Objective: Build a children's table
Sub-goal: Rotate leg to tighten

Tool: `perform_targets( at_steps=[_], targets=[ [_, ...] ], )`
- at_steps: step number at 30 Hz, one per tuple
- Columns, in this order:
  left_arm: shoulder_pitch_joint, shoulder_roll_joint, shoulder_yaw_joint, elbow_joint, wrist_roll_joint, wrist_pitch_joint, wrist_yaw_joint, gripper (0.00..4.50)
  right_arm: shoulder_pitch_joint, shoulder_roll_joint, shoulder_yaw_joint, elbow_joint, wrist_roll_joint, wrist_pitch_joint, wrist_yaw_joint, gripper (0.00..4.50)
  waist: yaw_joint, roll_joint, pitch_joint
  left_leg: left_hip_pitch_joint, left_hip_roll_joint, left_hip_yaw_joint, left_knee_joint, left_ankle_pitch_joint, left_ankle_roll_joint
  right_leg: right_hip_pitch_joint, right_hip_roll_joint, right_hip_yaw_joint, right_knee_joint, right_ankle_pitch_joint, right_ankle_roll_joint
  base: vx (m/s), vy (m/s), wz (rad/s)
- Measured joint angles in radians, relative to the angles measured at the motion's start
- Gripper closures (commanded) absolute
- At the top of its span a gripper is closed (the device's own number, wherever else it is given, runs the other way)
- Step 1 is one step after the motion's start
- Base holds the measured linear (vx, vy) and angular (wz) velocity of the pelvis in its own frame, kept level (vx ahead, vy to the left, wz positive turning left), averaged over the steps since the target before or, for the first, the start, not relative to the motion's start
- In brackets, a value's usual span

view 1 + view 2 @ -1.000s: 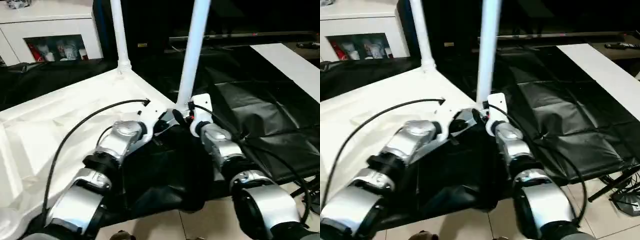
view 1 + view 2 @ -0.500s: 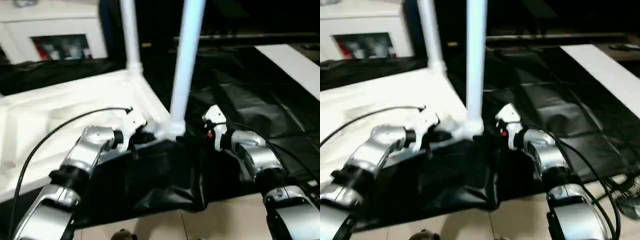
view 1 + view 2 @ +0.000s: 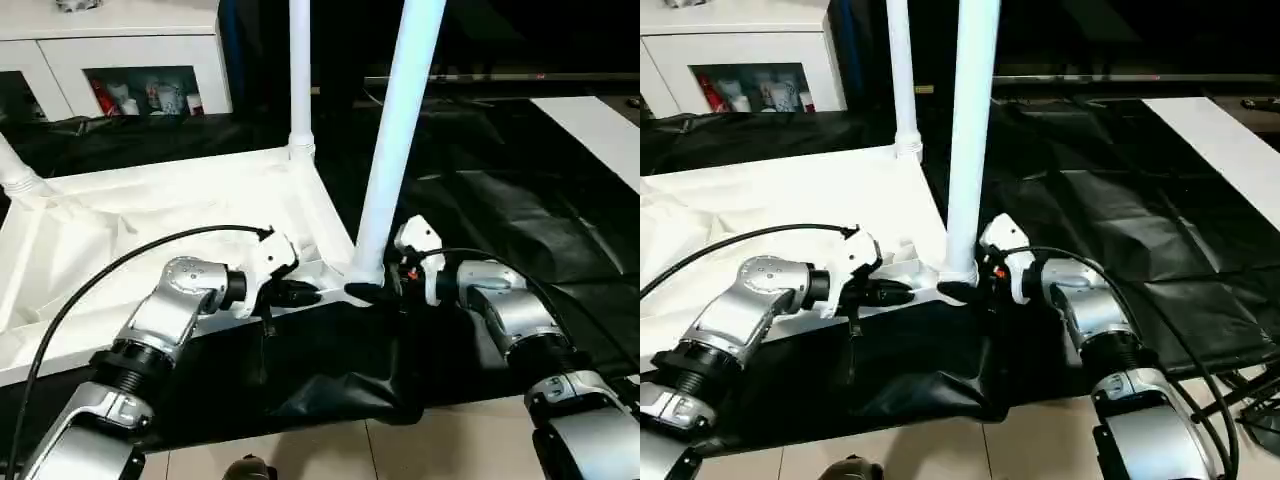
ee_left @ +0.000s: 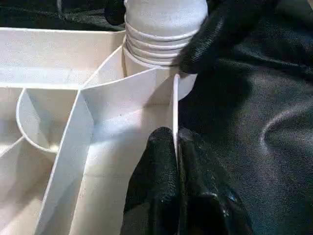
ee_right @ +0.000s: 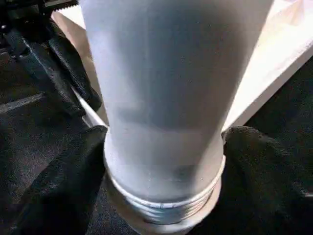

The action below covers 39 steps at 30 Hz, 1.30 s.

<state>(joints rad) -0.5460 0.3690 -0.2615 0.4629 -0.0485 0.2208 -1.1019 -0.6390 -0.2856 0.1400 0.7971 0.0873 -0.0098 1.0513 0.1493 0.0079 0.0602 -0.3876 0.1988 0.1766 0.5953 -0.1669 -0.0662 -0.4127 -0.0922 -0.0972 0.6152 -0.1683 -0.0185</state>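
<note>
Head views: the tabletop (image 3: 150,240) lies underside up on the black-draped worktop (image 3: 520,210), three legs standing from its corners; the step in hand looks like seating the near leg (image 3: 395,150) in its corner socket (image 4: 146,61); next it likely needs twisting or pressing fully home. The left gripper (image 3: 300,294) sits at the tabletop's near edge; the right gripper (image 3: 375,292) is at the leg's base. Left wrist view: the jaws are clenched on the tabletop's thin rim wall just beside the socket. Right wrist view: the jaws stand wide, one finger (image 5: 54,181) each side of the leg's threaded foot, grasping it.
</note>
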Motion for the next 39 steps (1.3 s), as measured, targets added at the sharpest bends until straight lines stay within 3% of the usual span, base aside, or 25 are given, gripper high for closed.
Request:
perform_targets(
  at_steps=[1, 12, 17, 24, 32, 38, 39],
  targets=[
    [0.001, 0.002, 0.0, -0.002, 0.0, 0.001, 0.0, 4.5, -0.001, 0.002, 0.0, 0.0, 0.0, 0.0, 0.0, 1.0, 0.0, 0.0, 0.0, 0.0, 0.0, 0.0, 0.0, 0.0, 0.0, 0.0, 0.0, 0.0, 0.0, 0.0, 0.0, 0.0, 0.0, 0.0],
    [0.001, 0.004, 0.0, -0.005, 0.0, 0.009, -0.002, 4.5, -0.003, 0.017, -0.002, 0.014, 0.002, -0.016, 0.002, 1.74, -0.005, 0.0, 0.0, 0.0, 0.0, 0.0, 0.0, 0.0, 0.0, 0.0, 0.0, 0.0, 0.0, 0.0, 0.0, 0.0, 0.0, 0.0],
    [0.002, 0.006, 0.0, -0.004, 0.005, 0.011, 0.011, 4.5, -0.003, 0.036, -0.006, 0.033, -0.002, -0.029, -0.036, 1.76, -0.008, -0.001, 0.0, 0.001, 0.0, 0.0, 0.0, 0.0, 0.0, 0.0, 0.0, 0.0, 0.0, 0.0, 0.0, 0.0, 0.0, 0.0],
    [-0.066, -0.107, 0.02, 0.12, 0.054, 0.01, 0.235, 4.5, -0.046, 0.157, -0.096, 0.15, -0.009, -0.035, -0.432, 1.76, -0.031, -0.001, -0.001, 0.005, 0.0, 0.0, 0.0, 0.0, 0.0, 0.004, 0.0, 0.0, 0.0, 0.0, 0.001, 0.0, 0.0, 0.0],
    [-0.184, -0.267, 0.025, 0.298, 0.093, 0.023, 0.485, 4.5, -0.151, 0.25, -0.176, 0.279, -0.008, -0.003, -0.845, 1.76, -0.031, 0.001, -0.002, 0.005, -0.001, 0.0, 0.0, 0.0, 0.0, 0.006, -0.001, 0.001, -0.002, 0.0, 0.001, 0.0, 0.0, 0.0],
    [-0.211, -0.3, 0.029, 0.344, 0.104, 0.01, 0.528, 4.5, -0.174, 0.26, -0.195, 0.316, -0.016, -0.021, -0.899, 1.76, -0.029, 0.003, -0.003, 0.004, -0.001, -0.001, -0.001, 0.0, 0.0, 0.007, -0.001, 0.001, -0.003, -0.001, 0.002, 0.0, 0.0, 0.0],
    [-0.211, -0.3, 0.029, 0.344, 0.104, 0.008, 0.527, 4.5, -0.174, 0.26, -0.195, 0.317, -0.016, -0.024, -0.899, 1.21, -0.029, 0.003, -0.003, 0.004, -0.001, -0.001, -0.001, 0.0, 0.0, 0.007, -0.001, 0.001, -0.003, -0.001, 0.002, 0.0, 0.0, 0.0]
  ],
)
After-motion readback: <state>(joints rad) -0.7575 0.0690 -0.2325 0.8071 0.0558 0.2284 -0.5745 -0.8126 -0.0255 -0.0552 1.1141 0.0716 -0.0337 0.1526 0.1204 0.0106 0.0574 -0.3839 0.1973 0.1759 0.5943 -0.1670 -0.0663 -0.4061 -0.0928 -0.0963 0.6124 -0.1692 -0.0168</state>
